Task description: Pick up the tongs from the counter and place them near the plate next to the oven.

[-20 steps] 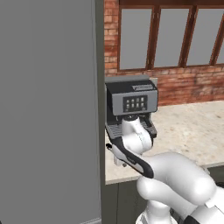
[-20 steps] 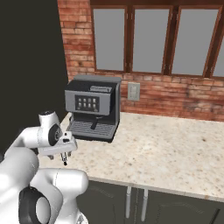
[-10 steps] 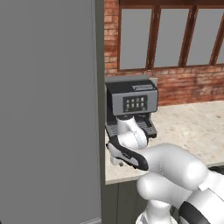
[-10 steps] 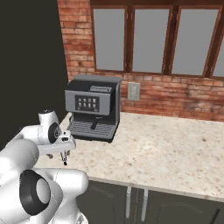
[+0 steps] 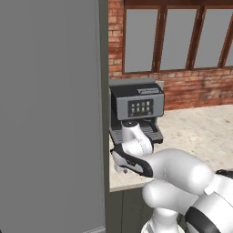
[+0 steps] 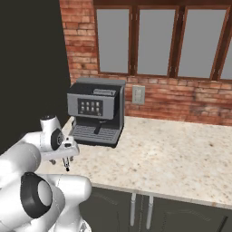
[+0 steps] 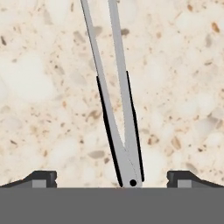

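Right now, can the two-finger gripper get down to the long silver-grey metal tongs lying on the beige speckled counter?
Probably yes. In the hand view the gripper is open, with the silver-grey metal tongs lying between its fingertips on the beige speckled counter. Nothing lies over them or beside them.

The thin silver-grey metal tongs run off the top edge of the hand view, so their far ends are cut away, and their hinged end meets the bottom edge. The two dark fingertips of the wide-open gripper barely clear that edge. In the left base view the white arm covers the front of the beige speckled stone counter, hiding the tongs there.
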